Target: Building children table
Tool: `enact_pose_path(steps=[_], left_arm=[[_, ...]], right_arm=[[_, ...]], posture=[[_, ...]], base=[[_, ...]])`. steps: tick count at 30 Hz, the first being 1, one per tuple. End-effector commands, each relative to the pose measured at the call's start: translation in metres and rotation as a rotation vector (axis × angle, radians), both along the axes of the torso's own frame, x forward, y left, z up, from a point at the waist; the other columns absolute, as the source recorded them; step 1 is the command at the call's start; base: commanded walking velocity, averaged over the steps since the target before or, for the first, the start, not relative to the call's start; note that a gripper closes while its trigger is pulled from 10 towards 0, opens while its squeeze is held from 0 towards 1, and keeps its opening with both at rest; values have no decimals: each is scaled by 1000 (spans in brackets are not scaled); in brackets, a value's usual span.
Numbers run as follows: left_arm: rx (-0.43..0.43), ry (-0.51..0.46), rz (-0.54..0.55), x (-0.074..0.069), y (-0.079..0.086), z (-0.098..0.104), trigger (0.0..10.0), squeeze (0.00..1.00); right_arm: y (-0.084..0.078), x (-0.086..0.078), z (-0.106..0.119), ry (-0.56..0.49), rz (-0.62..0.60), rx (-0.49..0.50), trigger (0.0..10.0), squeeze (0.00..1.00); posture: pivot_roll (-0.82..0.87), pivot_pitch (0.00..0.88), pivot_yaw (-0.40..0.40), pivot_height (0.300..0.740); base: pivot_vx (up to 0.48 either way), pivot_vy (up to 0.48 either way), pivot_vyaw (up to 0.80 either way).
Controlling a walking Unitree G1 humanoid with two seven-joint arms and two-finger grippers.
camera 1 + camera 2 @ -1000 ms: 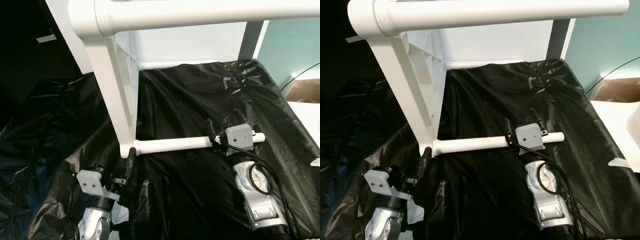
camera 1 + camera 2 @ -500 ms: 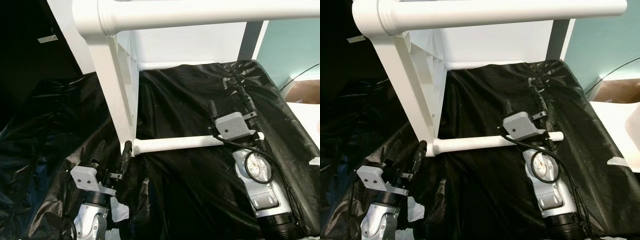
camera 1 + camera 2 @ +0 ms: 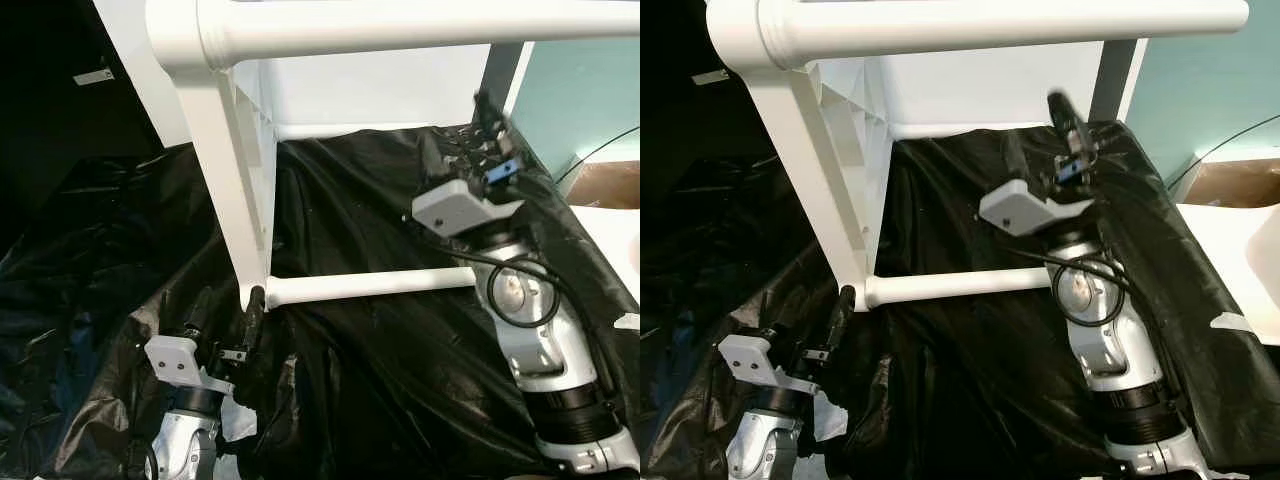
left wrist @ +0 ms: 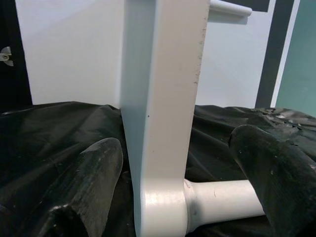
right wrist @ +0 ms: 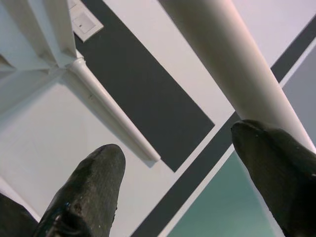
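A white children's table lies on its side on black sheeting. Its tabletop panel (image 3: 232, 190) stands on edge at the left, with one leg (image 3: 400, 22) across the top and a lower leg (image 3: 365, 287) lying just over the sheet. My left gripper (image 3: 255, 308) is low by the joint of lower leg and panel; in the left wrist view it (image 4: 175, 143) is open, its fingers (image 4: 91, 182) on either side of the panel edge (image 4: 163, 98). My right gripper (image 3: 458, 135) is raised above the lower leg, pointing up, open (image 5: 177, 143) and empty.
Crumpled black plastic sheet (image 3: 380, 390) covers the whole work surface. A white wall with a dark strip (image 3: 500, 75) stands behind, and a teal wall (image 3: 585, 90) at the right. A cardboard box (image 3: 612, 182) and a cable (image 3: 600, 150) lie beyond the right edge.
My right gripper has let go of the lower leg and risen up and back, now pointing upward. The left gripper stays by the joint.
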State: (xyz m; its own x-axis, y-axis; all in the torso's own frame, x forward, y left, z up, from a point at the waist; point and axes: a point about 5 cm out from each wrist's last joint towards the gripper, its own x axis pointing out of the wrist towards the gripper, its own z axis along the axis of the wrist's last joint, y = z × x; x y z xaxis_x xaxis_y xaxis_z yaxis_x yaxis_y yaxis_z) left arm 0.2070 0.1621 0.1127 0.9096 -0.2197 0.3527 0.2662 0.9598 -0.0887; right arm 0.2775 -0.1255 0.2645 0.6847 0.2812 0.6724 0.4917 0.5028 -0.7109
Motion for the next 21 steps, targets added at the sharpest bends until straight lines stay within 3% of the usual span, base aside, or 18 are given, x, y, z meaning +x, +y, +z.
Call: enact_pose_path(steps=[1,5,15,21], left_arm=[[-24,47,97,2,5,-5,10000,0],[-21,51,91,2,5,-6,10000,0],[-17,60,80,3,4,-8,10000,0],[-16,64,73,5,2,-10,10000,0]], right_arm=[[3,-2,9,-53,-5,-22,10000,0],[4,-3,25,-120,-29,-42,10000,0],[8,0,40,-171,-27,-75,10000,0],[13,15,56,-168,-46,-105,10000,0]], posture=[[1,0,80,740],[1,0,80,740],[-16,0,101,740],[-19,0,100,740]], base=[[0,0,0],[0,0,0],[0,0,0],[0,0,0]])
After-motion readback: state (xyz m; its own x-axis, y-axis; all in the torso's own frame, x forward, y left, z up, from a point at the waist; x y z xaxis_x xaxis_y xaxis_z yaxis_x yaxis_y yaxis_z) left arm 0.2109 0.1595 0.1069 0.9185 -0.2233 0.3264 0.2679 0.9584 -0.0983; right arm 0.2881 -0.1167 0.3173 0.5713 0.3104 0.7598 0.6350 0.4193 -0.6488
